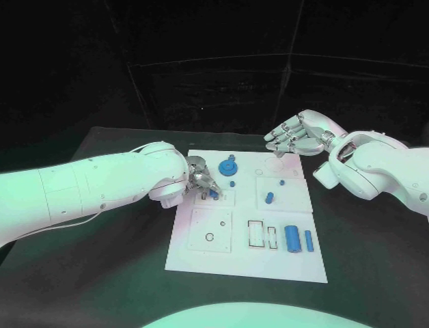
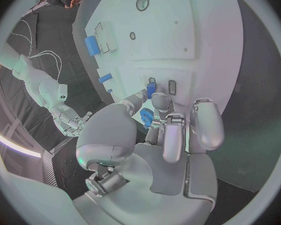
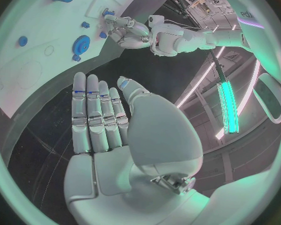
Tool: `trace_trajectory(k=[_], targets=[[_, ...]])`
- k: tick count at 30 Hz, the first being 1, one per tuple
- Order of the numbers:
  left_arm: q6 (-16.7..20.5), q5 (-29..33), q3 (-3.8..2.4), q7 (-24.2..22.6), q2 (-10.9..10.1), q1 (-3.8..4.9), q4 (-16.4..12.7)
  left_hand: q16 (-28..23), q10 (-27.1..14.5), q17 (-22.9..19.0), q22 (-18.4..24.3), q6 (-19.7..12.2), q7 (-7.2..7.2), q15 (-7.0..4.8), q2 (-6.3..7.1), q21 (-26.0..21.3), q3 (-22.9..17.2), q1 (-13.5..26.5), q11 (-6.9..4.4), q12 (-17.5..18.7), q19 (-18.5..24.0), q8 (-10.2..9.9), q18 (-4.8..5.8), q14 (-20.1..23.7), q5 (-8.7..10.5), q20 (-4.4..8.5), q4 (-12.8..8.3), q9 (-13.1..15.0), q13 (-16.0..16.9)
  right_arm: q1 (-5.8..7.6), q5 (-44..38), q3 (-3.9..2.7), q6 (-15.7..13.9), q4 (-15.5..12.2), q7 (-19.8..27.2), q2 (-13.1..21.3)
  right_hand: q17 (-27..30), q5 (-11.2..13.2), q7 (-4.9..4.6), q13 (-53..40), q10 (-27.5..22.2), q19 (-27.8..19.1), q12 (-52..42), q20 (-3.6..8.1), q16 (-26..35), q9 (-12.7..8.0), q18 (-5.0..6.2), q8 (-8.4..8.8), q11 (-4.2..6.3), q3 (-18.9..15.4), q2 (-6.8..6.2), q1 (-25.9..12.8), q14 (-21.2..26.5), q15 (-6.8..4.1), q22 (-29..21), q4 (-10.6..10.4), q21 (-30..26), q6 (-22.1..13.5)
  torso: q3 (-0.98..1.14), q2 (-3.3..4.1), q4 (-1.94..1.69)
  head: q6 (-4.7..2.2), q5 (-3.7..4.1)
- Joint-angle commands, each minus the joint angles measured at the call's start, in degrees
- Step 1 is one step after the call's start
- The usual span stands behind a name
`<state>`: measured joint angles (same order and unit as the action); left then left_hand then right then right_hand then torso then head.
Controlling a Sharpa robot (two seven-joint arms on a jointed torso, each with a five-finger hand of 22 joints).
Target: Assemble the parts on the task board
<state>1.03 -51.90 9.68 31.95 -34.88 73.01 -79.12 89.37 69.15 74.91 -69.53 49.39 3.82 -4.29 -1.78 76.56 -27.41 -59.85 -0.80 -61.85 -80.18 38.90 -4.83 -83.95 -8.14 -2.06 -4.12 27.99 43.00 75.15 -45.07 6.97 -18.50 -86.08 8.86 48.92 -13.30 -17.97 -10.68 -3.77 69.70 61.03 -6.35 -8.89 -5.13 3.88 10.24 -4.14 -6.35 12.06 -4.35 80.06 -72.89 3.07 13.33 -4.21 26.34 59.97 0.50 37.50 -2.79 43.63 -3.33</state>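
On the black table (image 1: 106, 273), the white board (image 1: 229, 256) carries 2 blue parts near its front right: a cylinder (image 1: 292, 238) with a thinner bar (image 1: 309, 240) just beside it. Further back, the left robot hand (image 1: 201, 182) rests at the board's left edge, pinching a small blue part (image 2: 147, 118) over a slot. Farthest, the right robot hand (image 1: 295, 134) hovers above the board's far right corner, fingers straight and holding nothing, beyond the blue gear (image 1: 228, 166).

The head camera looked down from above at the white board (image 1: 246, 225). Both wrist cameras saw it up close.
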Motion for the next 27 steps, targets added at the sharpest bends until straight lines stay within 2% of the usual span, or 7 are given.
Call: trace_trajectory(k=[1, 6, 15, 22, 27], targets=[[-1.84, -1.35, 0.10, 0.96, 0.00, -0.09, -0.08, -0.09, 0.35, 13.73, -0.01, -0.05, -0.29, -0.09, 0.02, 0.34, -9.02, -0.39, -0.02, -0.04, -0.48, 0.31, 0.41, -5.73, -0.12, 0.06, -8.60, 0.07, -0.07, 0.12, 0.34, -0.04, 0.87, -0.11, 0.74, -0.10, 0.07, -0.12, 0.00, 0.04, -0.24, 0.15, 0.33, -0.29, 0.25, -0.01, 0.13, 0.18, -0.29, -0.06, -0.23, -0.61, -0.02, 0.50, -0.11, -0.33, -0.24, -0.24, 0.01, -0.02, -0.04, 0.10, -0.06], [-2.03, -1.47, 0.10, 0.84, 0.23, -0.12, -0.21, -0.07, 0.44, 13.76, -0.09, -0.06, -0.30, -0.10, 0.11, 0.39, -9.11, -0.35, -0.03, -0.17, -0.51, 0.35, 0.42, -5.73, -0.11, 0.07, -8.53, 0.12, 0.15, 0.12, 0.34, -0.04, 0.96, -0.08, 0.76, -0.19, 0.13, -0.11, -0.02, 0.05, -0.35, 0.10, 0.37, -0.32, 0.30, -0.02, 0.12, 0.21, -0.32, -0.03, -0.33, -0.65, 0.10, 0.54, -0.18, -0.36, -0.37, -0.33, 0.06, -0.02, 0.04, 0.10, -0.19], [-2.49, -1.51, 0.10, 0.81, 0.31, -0.16, -0.08, -0.06, 0.46, 13.79, -0.13, -0.08, -0.32, -0.10, 0.24, 0.41, -9.35, -0.18, -0.04, -0.21, -0.52, 0.45, 0.43, -5.74, -0.08, 0.08, -8.20, 0.25, 0.18, 0.12, 0.34, -0.04, 1.09, -0.05, 0.79, -0.23, 0.13, -0.11, -0.02, 0.05, -0.35, 0.10, 0.37, -0.32, 0.30, -0.02, 0.12, 0.21, -0.32, -0.03, -0.33, -0.65, 0.10, 0.54, -0.18, -0.36, -0.37, -0.33, 0.06, 0.01, -0.07, 0.31, 0.02], [-2.96, -1.52, 0.09, 0.79, 0.54, -0.16, 0.02, -0.06, 0.50, 13.79, -0.14, -0.11, -0.35, -0.11, 0.33, 0.42, -9.52, -0.01, -0.05, -0.27, -0.52, 0.53, 0.43, -5.74, -0.05, 0.09, -7.89, 0.36, 0.26, 0.12, 0.34, -0.04, 0.98, -0.27, 0.96, -0.33, 0.17, -0.12, -0.04, 0.06, -0.43, 0.07, 0.40, -0.35, 0.34, -0.03, 0.12, 0.23, -0.34, 0.03, -0.35, -0.66, 0.19, 0.57, -0.25, -0.38, -0.47, -0.39, 0.03, 0.03, 0.06, 0.26, 0.01], [-3.28, -1.52, 0.09, 0.85, 0.72, -0.16, 0.21, -0.05, 0.57, 13.79, -0.21, -0.12, -0.37, -0.12, 0.47, 0.46, -9.57, 0.10, -0.06, -0.36, -0.55, 0.59, 0.45, -5.74, -0.02, 0.09, -7.72, 0.43, 0.38, 0.12, 0.34, -0.04, 0.96, -0.32, 1.01, -0.37, 0.17, -0.12, -0.04, 0.06, -0.43, 0.07, 0.40, -0.35, 0.34, -0.03, 0.12, 0.23, -0.34, 0.03, -0.35, -0.66, 0.19, 0.57, -0.25, -0.38, -0.47, -0.39, 0.02, -0.02, 0.00, 0.26, 0.13]])
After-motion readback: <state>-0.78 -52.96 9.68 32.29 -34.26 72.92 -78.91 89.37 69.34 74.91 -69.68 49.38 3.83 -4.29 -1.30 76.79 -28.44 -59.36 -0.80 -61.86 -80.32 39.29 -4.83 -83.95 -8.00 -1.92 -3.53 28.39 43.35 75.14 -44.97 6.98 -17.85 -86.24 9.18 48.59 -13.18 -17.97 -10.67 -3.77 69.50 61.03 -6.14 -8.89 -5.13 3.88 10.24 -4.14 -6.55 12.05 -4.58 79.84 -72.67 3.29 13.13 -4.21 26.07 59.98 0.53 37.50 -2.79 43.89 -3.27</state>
